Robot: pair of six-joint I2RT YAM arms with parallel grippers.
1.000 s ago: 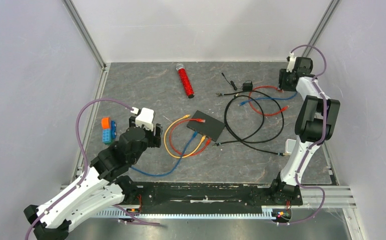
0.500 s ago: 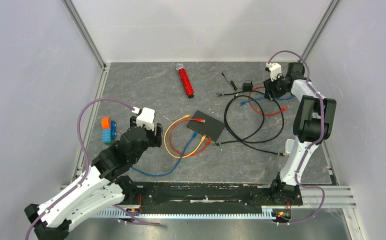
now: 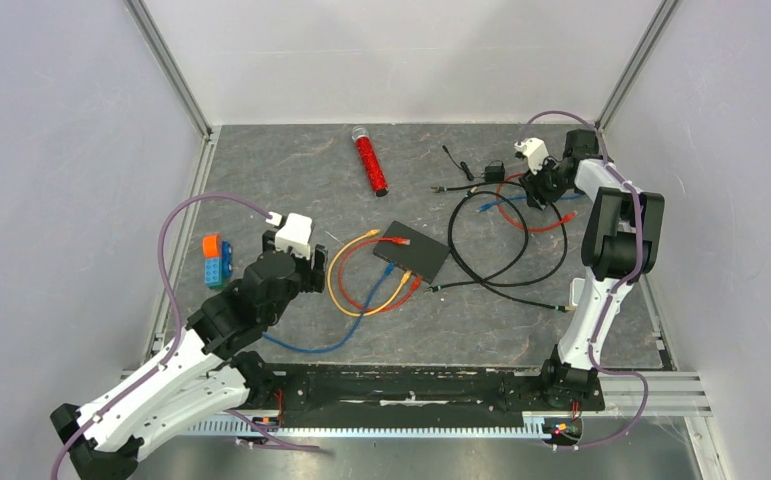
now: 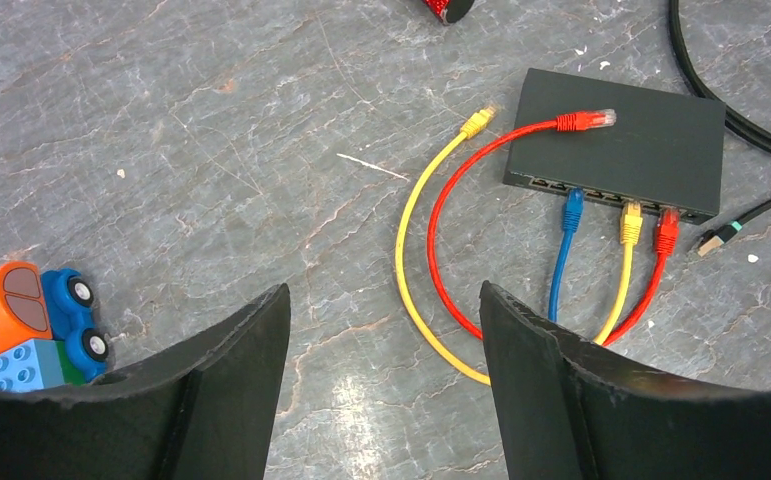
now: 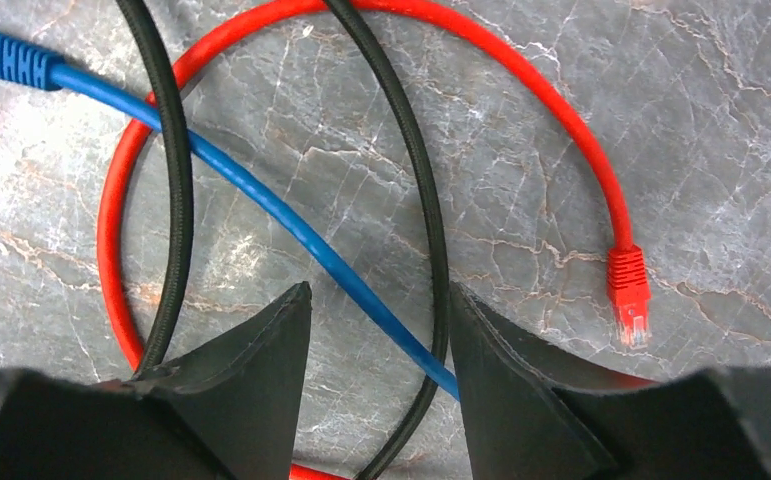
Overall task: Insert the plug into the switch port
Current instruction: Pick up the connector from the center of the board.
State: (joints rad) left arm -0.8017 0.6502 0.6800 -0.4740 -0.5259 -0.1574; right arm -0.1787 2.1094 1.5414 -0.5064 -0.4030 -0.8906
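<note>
The right pincer [image 5: 381, 330] swings in from the far corner and now hovers over the blue cable [image 5: 261, 205], fingers apart, gripping nothing. The red plug [image 5: 629, 290] lies just beside it. The left pincer [image 4: 381, 310] gapes wide near the switch [image 4: 621, 140], and a free switch port [image 4: 539, 183] waits well apart from that plug.

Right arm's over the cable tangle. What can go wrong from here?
1. The right gripper hangs open over the blue cable and a black cable beside it. Closing may catch both.
2. The red plug lies off to one side. A grab here would likely take cable, not plug.
</note>
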